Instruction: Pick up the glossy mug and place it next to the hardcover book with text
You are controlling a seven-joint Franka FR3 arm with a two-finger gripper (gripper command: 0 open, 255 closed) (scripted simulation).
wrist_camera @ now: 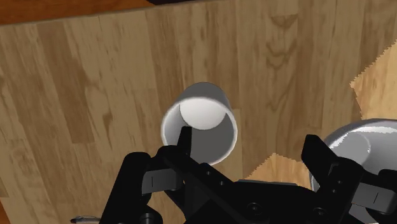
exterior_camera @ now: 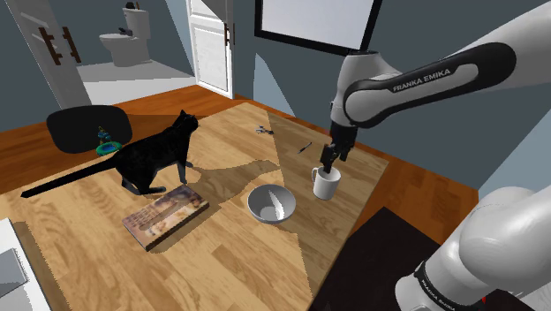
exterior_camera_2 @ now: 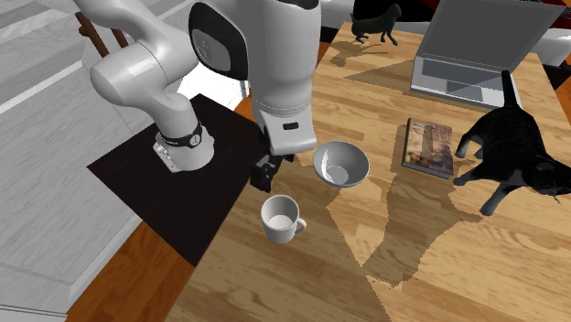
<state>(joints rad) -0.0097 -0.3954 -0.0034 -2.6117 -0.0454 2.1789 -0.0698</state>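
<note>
The wrist view shows the jaws spread apart over the upright white mug (wrist_camera: 200, 124), clasping nothing. The second exterior view has a laptop (exterior_camera_2: 467, 46) at upper right. In the shoulder view a toilet (exterior_camera: 124, 35) stands beyond a doorway at upper left. The mug stands right of centre on the wooden tabletop (exterior_camera: 230, 265), beside a grey bowl (exterior_camera: 271, 205). The book (exterior_camera: 165, 216) lies lower left by a black cat (exterior_camera: 154, 157).

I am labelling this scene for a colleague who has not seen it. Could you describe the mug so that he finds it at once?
On the large wooden table, look below the robot's black hand. The mug stands upright there, beside a grey bowl. It is white, narrow, with a handle; the bowl is wide and low.
</note>
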